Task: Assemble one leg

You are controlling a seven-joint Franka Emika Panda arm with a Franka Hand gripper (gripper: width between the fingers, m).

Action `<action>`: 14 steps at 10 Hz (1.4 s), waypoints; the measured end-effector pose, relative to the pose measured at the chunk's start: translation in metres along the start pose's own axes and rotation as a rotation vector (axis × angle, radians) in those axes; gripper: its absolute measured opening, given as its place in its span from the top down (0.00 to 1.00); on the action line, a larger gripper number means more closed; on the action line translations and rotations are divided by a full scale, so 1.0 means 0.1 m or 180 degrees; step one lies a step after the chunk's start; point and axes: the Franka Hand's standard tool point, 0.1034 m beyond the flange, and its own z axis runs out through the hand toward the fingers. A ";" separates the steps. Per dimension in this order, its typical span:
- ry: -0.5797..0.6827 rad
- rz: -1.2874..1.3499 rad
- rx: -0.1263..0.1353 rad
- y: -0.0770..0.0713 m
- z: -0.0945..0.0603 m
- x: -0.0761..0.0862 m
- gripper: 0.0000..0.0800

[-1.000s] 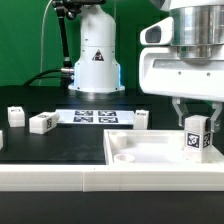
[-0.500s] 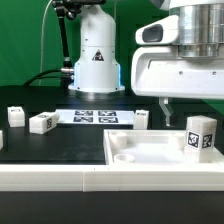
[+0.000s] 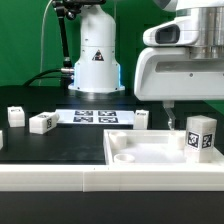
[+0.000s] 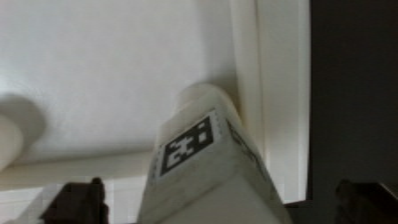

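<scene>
Leg (image 3: 200,136): stands upright and free inside the tray (image 3: 150,158), near the tray's corner toward the exterior view's right, at the front part of the worktop (image 3: 60,140). Judged seated at a corner socket, which would explain the vertical pose; seating depth not visible.
End effector (image 3: 182,110): above the leg and apart from it, open, gripping nothing. One fingertip (image 3: 168,112) shows beside and above the leg in the exterior view; in the wrist view two dark fingertips (image 4: 82,198) flank the leg (image 4: 205,150) with clear gaps either side.
Why so held: hanging directly over the leg keeps it centred between the fingers, so a re-grasp or a twist stays possible. Judgement only.
Leg form: white plastic rectangular block, taller than wide, smooth matte faces, black-and-white square tag on the face; rounded end where it meets the tray floor in the wrist view.
Tray form: large flat white square piece, raised rim, smooth surface, round recess near its corner toward the exterior view's left.
Spare parts (image 3: 42,122): small white tagged blocks lying loose toward the worktop's edge at the exterior view's left, well apart from the tray.
Marker board (image 3: 93,117): thin, flat, white, tags in two rows, mid-worktop behind the tray.
Worktop: black, matte.
</scene>
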 end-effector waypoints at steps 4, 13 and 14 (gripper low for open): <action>0.0016 -0.0787 -0.0111 -0.04 -0.01 0.01 0.19; 0.0045 0.0676 0.0066 0.06 -0.01 0.02 0.64; 0.0055 0.0954 0.0108 0.06 0.00 0.02 0.64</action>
